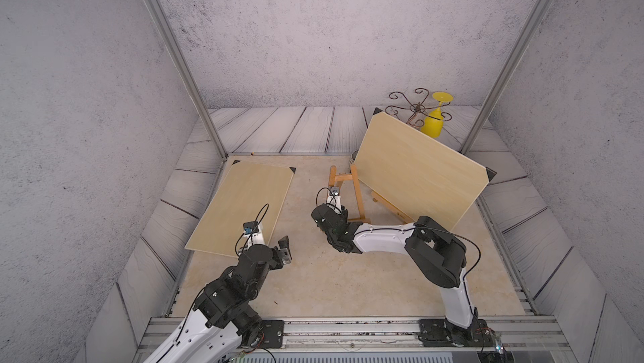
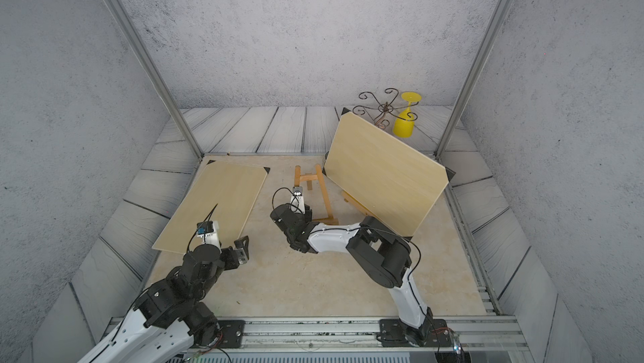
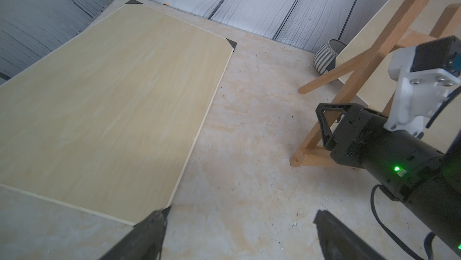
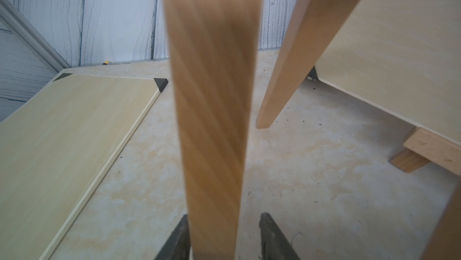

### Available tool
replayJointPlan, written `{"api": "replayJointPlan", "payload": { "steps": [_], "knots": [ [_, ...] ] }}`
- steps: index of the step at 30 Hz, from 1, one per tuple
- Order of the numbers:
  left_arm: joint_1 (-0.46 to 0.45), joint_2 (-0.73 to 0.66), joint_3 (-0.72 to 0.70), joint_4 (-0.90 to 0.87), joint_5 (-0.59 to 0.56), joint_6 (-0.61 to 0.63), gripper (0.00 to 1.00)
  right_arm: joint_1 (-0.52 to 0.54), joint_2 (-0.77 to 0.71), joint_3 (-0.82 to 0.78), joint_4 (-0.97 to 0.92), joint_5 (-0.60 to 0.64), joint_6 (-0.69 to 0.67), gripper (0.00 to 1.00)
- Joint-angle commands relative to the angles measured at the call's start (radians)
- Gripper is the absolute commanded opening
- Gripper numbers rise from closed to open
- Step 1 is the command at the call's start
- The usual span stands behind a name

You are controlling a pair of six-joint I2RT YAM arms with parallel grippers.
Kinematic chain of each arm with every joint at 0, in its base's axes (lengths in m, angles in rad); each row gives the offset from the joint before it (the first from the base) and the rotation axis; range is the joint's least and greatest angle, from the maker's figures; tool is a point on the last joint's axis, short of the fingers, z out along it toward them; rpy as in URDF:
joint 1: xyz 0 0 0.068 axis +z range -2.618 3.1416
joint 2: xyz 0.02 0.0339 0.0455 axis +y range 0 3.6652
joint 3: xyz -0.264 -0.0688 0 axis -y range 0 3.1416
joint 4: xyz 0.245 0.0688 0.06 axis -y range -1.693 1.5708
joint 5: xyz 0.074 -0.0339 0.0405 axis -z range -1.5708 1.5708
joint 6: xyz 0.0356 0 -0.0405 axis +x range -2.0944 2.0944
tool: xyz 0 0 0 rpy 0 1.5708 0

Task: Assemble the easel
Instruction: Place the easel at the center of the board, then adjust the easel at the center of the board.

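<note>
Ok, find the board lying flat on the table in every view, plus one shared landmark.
Top view: flat board, left of the easel.
Top view: same place.
Left wrist: fills most of the frame.
Right wrist: beside the blurred easel leg.
Shared landmark: its black corner guard nearest the easel.

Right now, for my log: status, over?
Left gripper open, empty. Right gripper open, straddling easel leg. Tilted board close behind; flat board beside left gripper.

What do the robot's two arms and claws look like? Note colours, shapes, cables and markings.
The left arm and right arm pair white shells with bulky black joints. Thin black cables loop past white wrist camera brackets. The left claw and right claw are black, with triangular truss-like fingers. A green light glows on the right wrist.
</note>
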Motion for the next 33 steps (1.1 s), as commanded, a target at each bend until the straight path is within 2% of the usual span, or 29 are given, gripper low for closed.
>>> {"api": "replayJointPlan", "payload": {
  "steps": [1,4,7,12,15,25,27,30,33],
  "knots": [
    [0.008,0.0,0.006,0.006,-0.008,0.007,0.97,0.011,-0.037,-0.018,-0.018,0.003,-0.008,0.52],
    [0.008,-0.006,0.019,-0.009,-0.013,0.012,0.97,0.012,-0.045,-0.012,-0.061,-0.032,0.004,0.57],
    [0.008,-0.02,0.02,-0.008,-0.009,0.013,0.97,0.014,-0.048,-0.008,-0.097,-0.075,0.002,0.57],
    [0.01,-0.026,0.013,0.005,0.0,0.007,0.97,0.033,-0.084,-0.011,-0.146,-0.061,-0.026,0.61],
    [0.01,-0.024,0.024,0.007,0.011,0.015,0.97,0.041,-0.154,-0.054,-0.148,-0.075,-0.04,0.68],
    [0.009,0.056,0.056,0.075,0.105,0.064,0.97,0.051,-0.484,-0.283,-0.287,-0.108,-0.033,0.73],
    [0.009,0.092,0.061,0.099,0.128,0.075,0.97,0.051,-0.546,-0.319,-0.346,-0.08,-0.027,0.75],
    [0.009,0.154,0.071,0.139,0.172,0.092,0.97,0.027,-0.605,-0.351,-0.457,-0.082,-0.004,0.75],
    [0.01,0.22,0.081,0.18,0.218,0.108,0.97,-0.024,-0.646,-0.402,-0.494,-0.156,0.023,0.75]
  ]
}}
